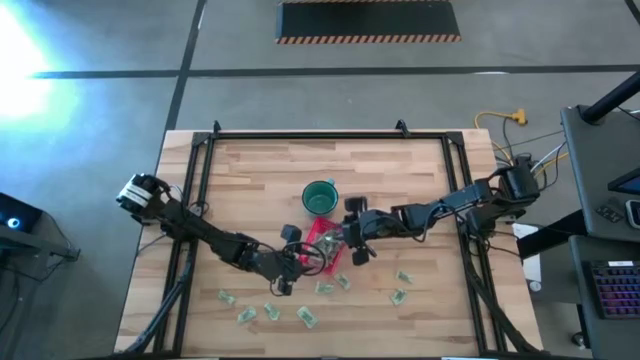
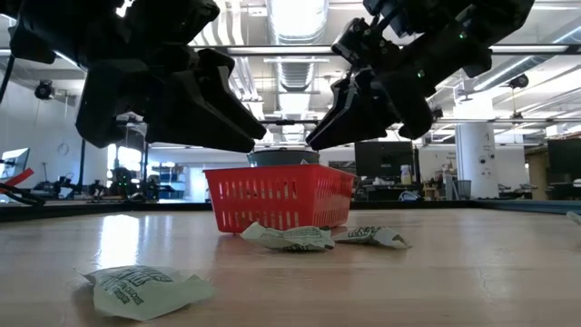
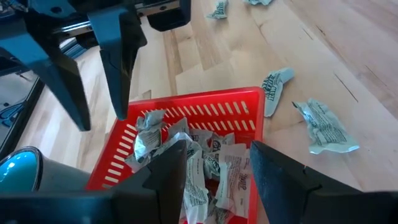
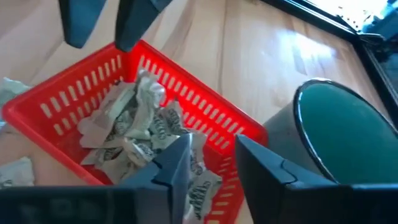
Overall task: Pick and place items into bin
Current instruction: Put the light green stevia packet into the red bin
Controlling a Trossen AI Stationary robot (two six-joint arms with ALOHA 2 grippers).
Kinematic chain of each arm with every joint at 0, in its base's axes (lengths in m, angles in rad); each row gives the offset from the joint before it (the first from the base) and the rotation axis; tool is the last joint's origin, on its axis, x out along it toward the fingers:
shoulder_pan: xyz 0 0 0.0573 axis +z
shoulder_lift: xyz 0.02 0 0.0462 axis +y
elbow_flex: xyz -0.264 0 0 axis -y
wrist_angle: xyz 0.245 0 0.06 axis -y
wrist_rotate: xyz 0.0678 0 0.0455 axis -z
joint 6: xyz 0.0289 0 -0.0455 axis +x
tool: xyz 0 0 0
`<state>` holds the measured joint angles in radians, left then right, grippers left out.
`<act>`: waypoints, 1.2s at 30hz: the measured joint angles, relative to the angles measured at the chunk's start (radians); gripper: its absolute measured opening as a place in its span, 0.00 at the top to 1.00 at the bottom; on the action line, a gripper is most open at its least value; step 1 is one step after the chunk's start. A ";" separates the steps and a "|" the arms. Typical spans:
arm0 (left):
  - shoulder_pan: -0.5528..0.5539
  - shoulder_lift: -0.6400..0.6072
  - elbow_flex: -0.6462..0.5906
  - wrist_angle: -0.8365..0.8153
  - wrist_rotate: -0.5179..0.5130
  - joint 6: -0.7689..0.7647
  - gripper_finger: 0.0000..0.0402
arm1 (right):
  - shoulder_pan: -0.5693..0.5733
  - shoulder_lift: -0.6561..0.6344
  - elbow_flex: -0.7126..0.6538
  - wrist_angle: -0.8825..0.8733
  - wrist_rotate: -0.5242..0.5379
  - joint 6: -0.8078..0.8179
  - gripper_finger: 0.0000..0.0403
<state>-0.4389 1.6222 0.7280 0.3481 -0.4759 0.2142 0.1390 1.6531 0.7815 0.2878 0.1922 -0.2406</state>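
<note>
- One red bin [image 1: 323, 243], with a heap of wrapped items [image 3: 205, 165] inside, too tangled to count.
- One green cup [image 1: 319, 197].
- About eight loose items [image 1: 307, 317] on the table [image 1: 400, 180] in the high view.
- Two arms, each with one gripper: left [image 1: 296, 262], right [image 1: 352, 238].

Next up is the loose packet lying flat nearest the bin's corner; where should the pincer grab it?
Probably from straight above, fingers across the crumpled middle of the packet: it lies flat on the table, just beside the red bin, so a sideways approach risks nudging the wall.
</note>
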 joint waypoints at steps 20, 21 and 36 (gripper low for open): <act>-0.150 -0.160 0.013 -0.257 0.201 -0.336 0.60 | 0.128 -0.174 0.000 -0.247 0.008 0.049 0.64; -0.156 -0.165 0.013 -0.260 0.224 -0.355 0.60 | 0.134 -0.176 0.000 -0.266 0.009 0.069 0.64; -0.250 -0.124 -0.017 -0.262 0.306 -0.504 0.60 | 0.165 -0.177 0.000 -0.369 -0.025 0.183 0.68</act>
<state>-0.6893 1.4983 0.7113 0.0861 -0.1696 -0.2898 0.3038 1.4765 0.7815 -0.0814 0.1672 -0.0580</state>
